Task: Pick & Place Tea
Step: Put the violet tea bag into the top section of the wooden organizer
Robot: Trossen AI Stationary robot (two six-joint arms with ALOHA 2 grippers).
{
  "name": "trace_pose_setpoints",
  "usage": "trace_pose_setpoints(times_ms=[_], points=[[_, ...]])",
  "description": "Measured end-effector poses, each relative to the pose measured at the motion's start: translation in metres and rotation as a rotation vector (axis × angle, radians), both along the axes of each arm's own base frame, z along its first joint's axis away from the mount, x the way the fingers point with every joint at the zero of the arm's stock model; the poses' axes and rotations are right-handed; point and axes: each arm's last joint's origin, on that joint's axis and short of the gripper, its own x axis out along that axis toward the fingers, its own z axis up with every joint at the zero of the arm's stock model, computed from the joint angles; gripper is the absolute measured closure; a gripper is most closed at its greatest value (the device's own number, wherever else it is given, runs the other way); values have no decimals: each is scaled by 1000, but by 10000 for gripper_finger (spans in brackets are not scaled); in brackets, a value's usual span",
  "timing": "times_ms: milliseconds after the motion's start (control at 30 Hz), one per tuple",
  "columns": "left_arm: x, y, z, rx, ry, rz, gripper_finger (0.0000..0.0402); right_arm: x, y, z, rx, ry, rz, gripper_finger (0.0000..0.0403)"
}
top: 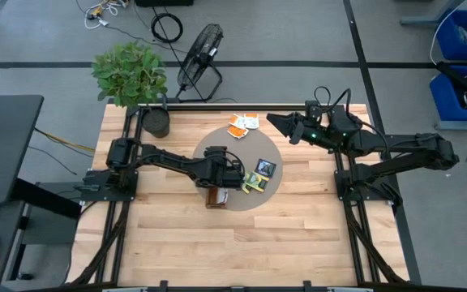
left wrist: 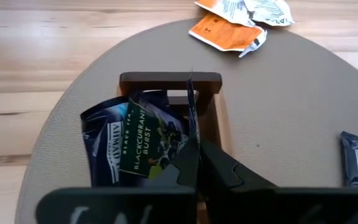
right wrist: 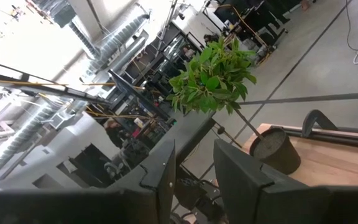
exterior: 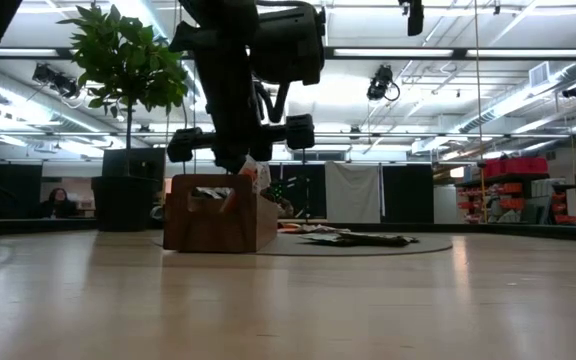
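Note:
My left gripper (top: 230, 173) (left wrist: 199, 163) reaches over the round grey mat (top: 246, 146) and is shut on a dark blue-black tea sachet (left wrist: 135, 146), slanting down over the brown wooden tray (top: 216, 198) (left wrist: 169, 79). Orange-and-white sachets (top: 242, 124) (left wrist: 229, 31) lie at the mat's far edge. A dark sachet (top: 266, 167) and yellow-green ones (top: 254, 183) lie on the mat's right part. My right gripper (top: 278, 122) (right wrist: 194, 168) hangs raised at the table's far right, open, with nothing between its fingers. My left gripper pinches the sachet's side edge (left wrist: 190, 140) between its two fingers. They come slanting down from the table's left side. The sachet is bent: its printed face spreads to one side, a thin edge (left wrist: 191, 102) stands up. It hangs over the tray's opening; whether it touches the tray, I cannot tell.
A potted plant (top: 132, 77) stands at the table's far left corner, with a floor fan (top: 199, 53) behind the table. In the low view the tray (exterior: 218, 225) stands under my left arm, with flat sachets (exterior: 353, 238) to its right.

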Motion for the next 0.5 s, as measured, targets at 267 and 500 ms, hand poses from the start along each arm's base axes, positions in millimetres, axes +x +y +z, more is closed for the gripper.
trace_pose_setpoints(times_ms=[267, 500], points=[[-1, 0, 1, -1, 7, 1, 321, 0, 0, 0, 0, 2, 0, 285], [-9, -1, 15, 16, 22, -5, 260, 0, 0, 0, 0, 3, -1, 285]])
